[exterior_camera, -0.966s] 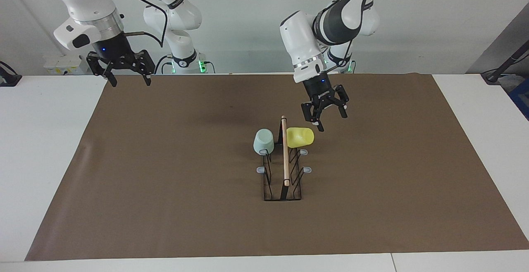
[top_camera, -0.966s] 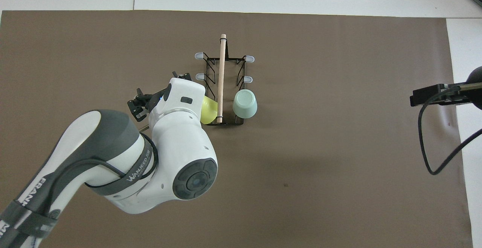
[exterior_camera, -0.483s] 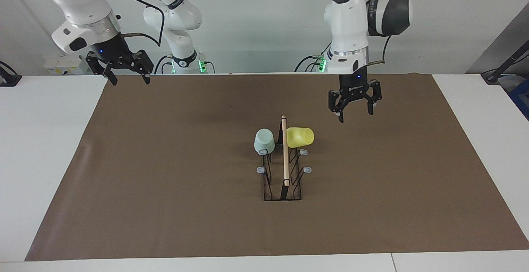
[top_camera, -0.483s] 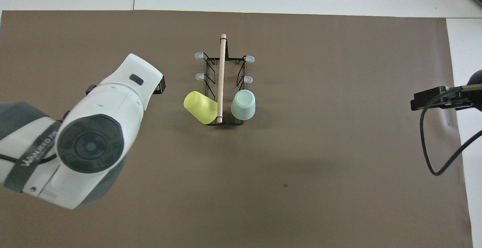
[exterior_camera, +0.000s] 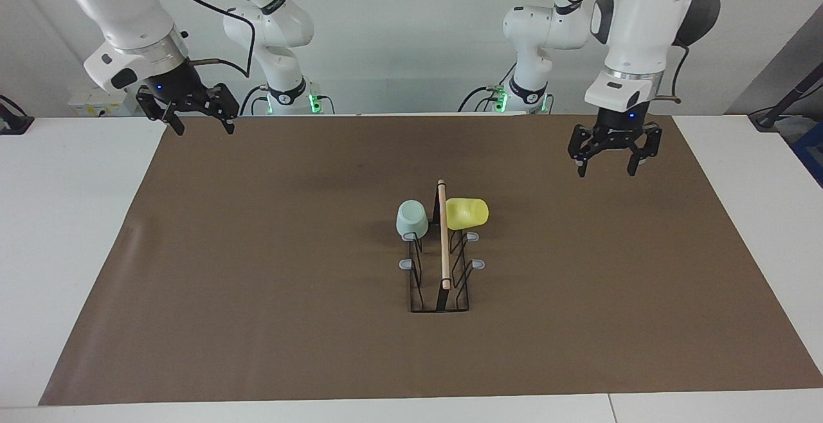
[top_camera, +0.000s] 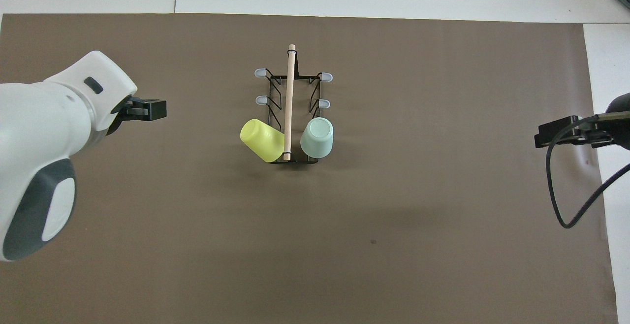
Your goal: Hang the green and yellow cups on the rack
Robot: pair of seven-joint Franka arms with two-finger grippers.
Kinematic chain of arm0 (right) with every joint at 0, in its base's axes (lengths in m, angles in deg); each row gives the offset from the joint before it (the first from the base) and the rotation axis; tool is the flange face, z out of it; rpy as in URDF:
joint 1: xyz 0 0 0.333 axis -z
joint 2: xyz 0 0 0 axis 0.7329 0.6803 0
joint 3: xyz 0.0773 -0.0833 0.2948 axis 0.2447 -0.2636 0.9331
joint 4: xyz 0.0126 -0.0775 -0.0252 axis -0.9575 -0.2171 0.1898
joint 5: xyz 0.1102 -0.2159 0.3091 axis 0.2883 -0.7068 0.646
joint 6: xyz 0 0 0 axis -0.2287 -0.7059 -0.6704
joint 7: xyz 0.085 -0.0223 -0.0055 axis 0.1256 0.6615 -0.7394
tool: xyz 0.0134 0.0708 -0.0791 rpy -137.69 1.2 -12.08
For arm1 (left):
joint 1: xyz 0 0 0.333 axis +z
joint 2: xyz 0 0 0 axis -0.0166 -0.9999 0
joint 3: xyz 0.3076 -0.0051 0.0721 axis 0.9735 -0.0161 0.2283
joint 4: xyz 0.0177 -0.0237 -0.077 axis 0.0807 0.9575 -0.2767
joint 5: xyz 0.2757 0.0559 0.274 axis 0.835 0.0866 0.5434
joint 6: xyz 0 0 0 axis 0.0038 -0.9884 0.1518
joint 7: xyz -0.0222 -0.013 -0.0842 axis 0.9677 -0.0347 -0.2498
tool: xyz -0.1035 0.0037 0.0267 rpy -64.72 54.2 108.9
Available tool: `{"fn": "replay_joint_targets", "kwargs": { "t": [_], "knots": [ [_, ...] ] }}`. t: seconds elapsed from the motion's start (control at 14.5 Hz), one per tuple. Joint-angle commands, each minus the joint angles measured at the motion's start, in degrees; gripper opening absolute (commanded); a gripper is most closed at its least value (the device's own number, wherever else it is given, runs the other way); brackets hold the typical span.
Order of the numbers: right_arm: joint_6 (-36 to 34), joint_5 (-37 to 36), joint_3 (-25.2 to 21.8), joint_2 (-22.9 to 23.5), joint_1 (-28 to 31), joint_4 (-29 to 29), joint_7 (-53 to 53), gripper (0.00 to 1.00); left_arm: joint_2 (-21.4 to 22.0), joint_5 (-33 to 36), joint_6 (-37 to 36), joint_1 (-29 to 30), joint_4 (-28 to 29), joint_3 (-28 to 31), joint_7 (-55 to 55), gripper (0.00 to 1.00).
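The black wire rack (exterior_camera: pixel 440 281) (top_camera: pixel 291 112) with a wooden rod along the top stands mid-mat. The pale green cup (exterior_camera: pixel 411 218) (top_camera: pixel 317 138) hangs upside down on a prong at the rack's end nearest the robots, on the right arm's side. The yellow cup (exterior_camera: pixel 467 213) (top_camera: pixel 261 140) hangs tilted on the prong across the rod from it, on the left arm's side. My left gripper (exterior_camera: pixel 606 162) is open and empty, raised over the mat toward the left arm's end. My right gripper (exterior_camera: pixel 199 124) is open and empty, raised over the mat's corner near its base.
A brown mat (exterior_camera: pixel 257 269) (top_camera: pixel 393 191) covers most of the white table (exterior_camera: pixel 64 217). Four grey-tipped prongs of the rack carry nothing. A black cable (top_camera: pixel 571 186) hangs by the right arm.
My left gripper has drawn away from the yellow cup, rising and moving toward the left arm's end of the table. The yellow cup stays on its prong. The right arm has barely moved.
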Motion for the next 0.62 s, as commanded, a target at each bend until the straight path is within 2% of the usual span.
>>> {"fn": "replay_joint_targets", "kwargs": {
  "t": [0.0,0.21,0.41,0.55],
  "knots": [
    [-0.36,0.10,0.42,-0.73,0.81,-1.22,0.56,1.00,-0.51,-6.22,-3.93,5.05,-2.74,-0.69,-7.96,1.00],
    [-0.01,0.27,0.51,-0.90,0.72,-1.57,0.65,1.00,-2.09,-9.59,-9.89,9.80,-7.48,-0.69,-15.43,1.00],
    [-0.18,0.45,0.51,-0.90,0.89,-1.31,0.30,1.00,-4.29,-9.33,-17.54,10.78,-14.42,-0.78,-16.77,1.00],
    [-0.27,0.54,0.51,-0.99,0.81,-1.31,0.30,1.00,-4.03,-8.97,-18.52,10.69,-14.79,-0.87,-16.60,1.00]
  ]
}}
